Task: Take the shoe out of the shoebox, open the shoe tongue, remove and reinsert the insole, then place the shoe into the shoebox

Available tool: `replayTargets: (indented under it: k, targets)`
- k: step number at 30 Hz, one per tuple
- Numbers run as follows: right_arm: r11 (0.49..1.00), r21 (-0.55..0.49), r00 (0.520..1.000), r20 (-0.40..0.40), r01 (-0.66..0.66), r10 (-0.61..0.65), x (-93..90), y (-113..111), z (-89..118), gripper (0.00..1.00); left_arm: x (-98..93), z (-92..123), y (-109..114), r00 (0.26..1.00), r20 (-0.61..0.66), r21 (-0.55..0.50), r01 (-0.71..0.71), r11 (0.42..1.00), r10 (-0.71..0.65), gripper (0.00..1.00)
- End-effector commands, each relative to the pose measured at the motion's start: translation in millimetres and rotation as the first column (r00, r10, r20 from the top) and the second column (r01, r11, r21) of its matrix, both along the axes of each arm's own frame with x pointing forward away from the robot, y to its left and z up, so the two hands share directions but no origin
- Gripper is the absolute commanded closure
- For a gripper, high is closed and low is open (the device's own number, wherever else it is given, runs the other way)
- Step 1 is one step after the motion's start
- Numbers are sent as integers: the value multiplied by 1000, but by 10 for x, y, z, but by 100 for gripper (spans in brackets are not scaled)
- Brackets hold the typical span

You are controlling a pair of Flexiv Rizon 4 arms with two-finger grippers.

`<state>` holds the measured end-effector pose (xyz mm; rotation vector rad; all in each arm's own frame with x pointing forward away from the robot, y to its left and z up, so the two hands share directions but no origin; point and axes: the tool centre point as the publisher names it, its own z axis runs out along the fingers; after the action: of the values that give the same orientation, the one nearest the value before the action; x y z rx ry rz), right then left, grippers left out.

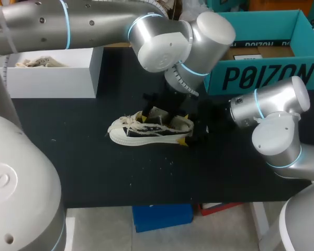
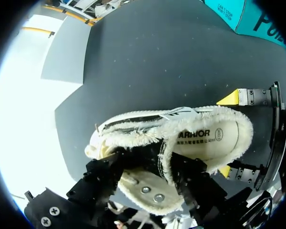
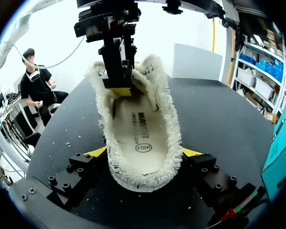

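The left hand (image 2: 155, 162) comes down from above onto the middle of the sneaker (image 1: 141, 132). Its two black fingers (image 2: 109, 174) are closing on the tongue (image 2: 163, 160), one toward the toe and one toward the heel, with the tongue's fringed top edge standing up between them. Just under the hand lies a cream canvas flap set with round metal eyelets (image 2: 150, 193).

The right hand (image 3: 144, 152) grips the heel. Its yellow tips press against the two sides of the rounded heel cup, and its jaws stand wide apart around it.

The sneaker is a low canvas one, cream with dark side panels and a white rubber sole. Every cut edge is frayed into a shaggy fringe. It sits upright on its sole near the middle of the bench (image 1: 94, 157), toe toward my left and laces loose.

The right wrist view looks straight down the open mouth of the sneaker. It shows the flat, smooth insole (image 3: 140, 129) lying inside, with a yellow tip of the left hand just above its front part. The head view shows none of this interior, but it shows what lies around the sneaker. The bench top is matt black and speckled with pale flecks. An open teal cardboard shoebox (image 1: 267, 78) stands behind the right arm. A white rectangular box (image 1: 47, 78) sits at the far left and holds something pale that is too small to make out.
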<state>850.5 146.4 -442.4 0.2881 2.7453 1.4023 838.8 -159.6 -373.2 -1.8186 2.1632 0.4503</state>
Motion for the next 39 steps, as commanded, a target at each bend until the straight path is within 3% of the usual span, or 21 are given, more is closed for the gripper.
replayTargets:
  k: [1,8,28,36,39]
  targets:
    - [1000,-2,1000,-1,2,-2,8,15,-9,100,14,9,-8,1000,4,4,3,1000,-3,98]
    - [1000,-2,1000,-1,2,-2,8,15,-9,100,9,62,-9,1000,20,-3,7,1000,-7,100]
    - [1000,-2,1000,-1,2,-2,8,15,-9,100,66,568,134,988,154,-95,8,995,7,100]
    - [1000,-2,1000,-1,2,-2,8,15,-9,100,3,563,302,982,183,-83,-23,996,38,100]
    - [1000,-2,1000,-1,2,-2,8,15,-9,100,-42,524,390,977,205,-31,-46,998,52,100]
